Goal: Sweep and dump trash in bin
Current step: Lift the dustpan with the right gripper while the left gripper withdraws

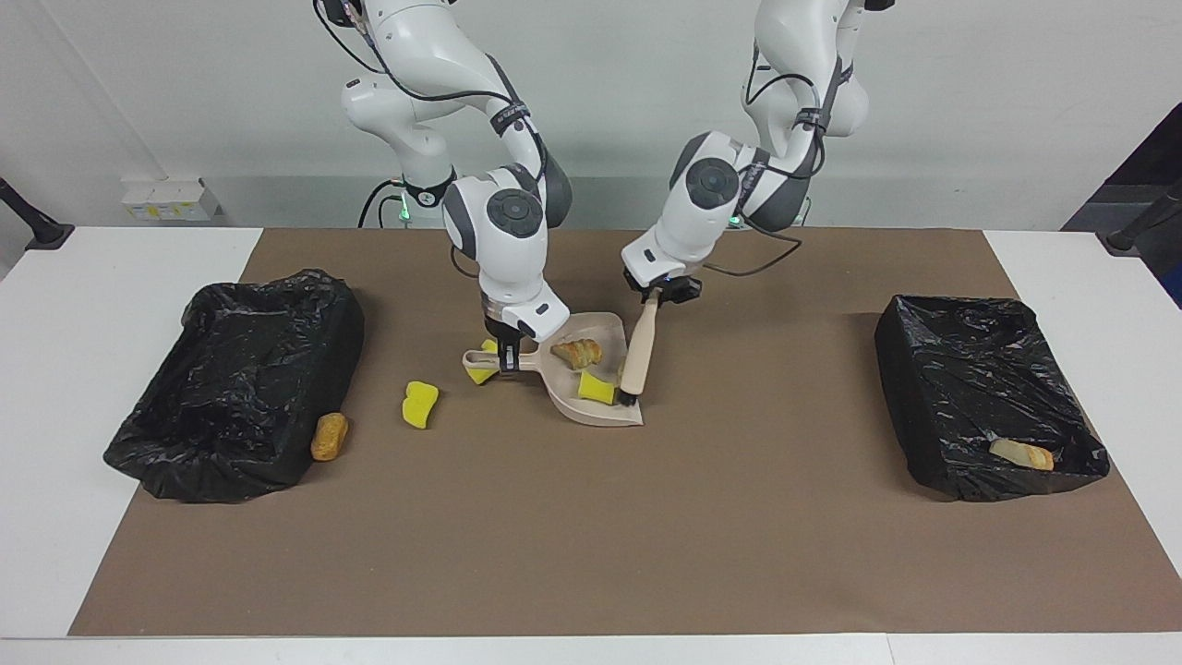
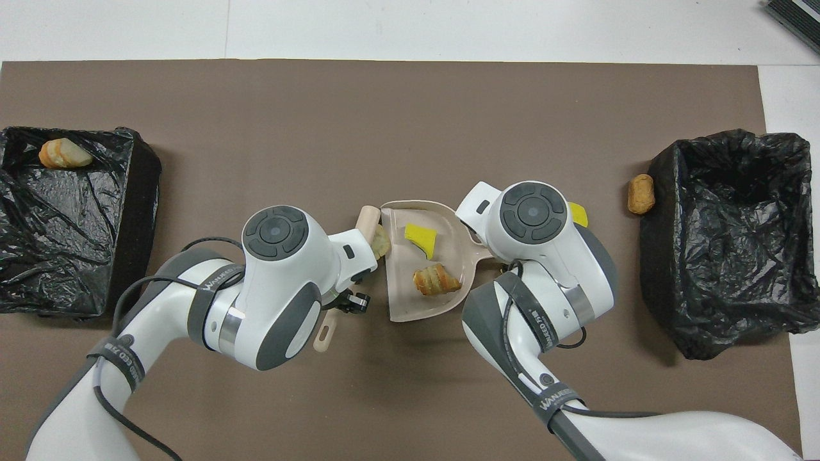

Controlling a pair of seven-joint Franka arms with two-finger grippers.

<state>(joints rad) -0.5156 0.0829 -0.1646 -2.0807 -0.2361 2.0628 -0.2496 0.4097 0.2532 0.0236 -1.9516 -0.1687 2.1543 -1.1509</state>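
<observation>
The left end effector clamps the brush by its handle, bristles down at the dustpan's open lip, a pale bread lump pressed between brush and pan. The right end effector grips the dustpan's handle. Inside the pan lie a yellow sponge and a brown pastry. Two more sponge chunks rest on the brown mat toward the right arm's end of the desk, one under the pan's handle. A golden roll touches the bin there. The other bin holds one bread piece.
</observation>
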